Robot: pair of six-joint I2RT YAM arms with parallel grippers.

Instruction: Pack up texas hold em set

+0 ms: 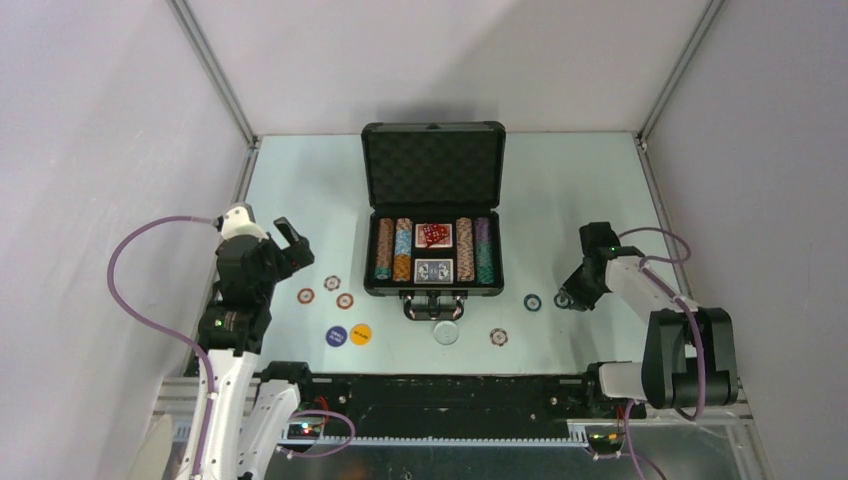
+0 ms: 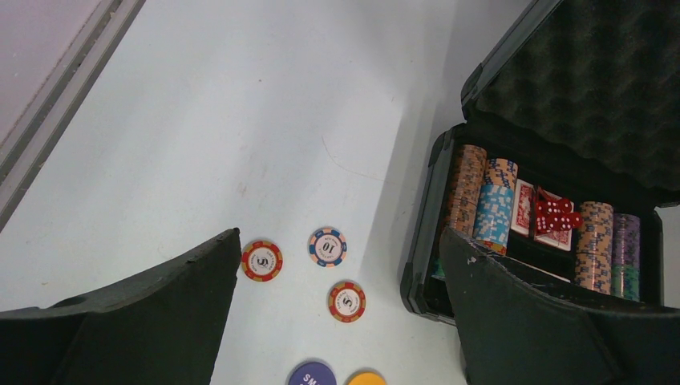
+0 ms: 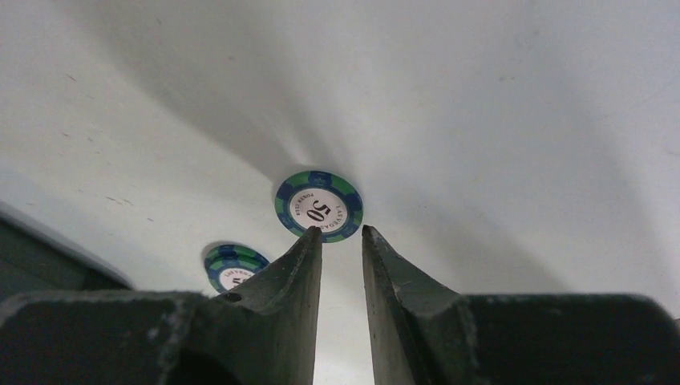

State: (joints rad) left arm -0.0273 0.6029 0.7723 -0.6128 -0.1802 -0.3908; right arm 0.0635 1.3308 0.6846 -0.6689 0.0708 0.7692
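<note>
The black case (image 1: 433, 135) lies open at mid table, foam lid up. Inside are rows of striped chips (image 1: 403, 250), two card decks (image 1: 434, 270) and red dice (image 1: 432, 234). My right gripper (image 3: 341, 231) is low over the table right of the case, jaws a narrow gap apart with nothing between them. A green-blue 50 chip (image 3: 319, 204) lies flat just beyond its tips, and a second one (image 3: 232, 265) to its left. My left gripper (image 2: 341, 233) hangs wide open above three loose chips (image 2: 346, 301) left of the case (image 2: 417, 273).
A purple button (image 1: 336, 336), a yellow button (image 1: 360, 334) and a white button (image 1: 446, 332) lie near the front edge. One more chip (image 1: 499, 337) lies front right. The case handle (image 1: 433, 305) sticks out toward me. Walls enclose the table.
</note>
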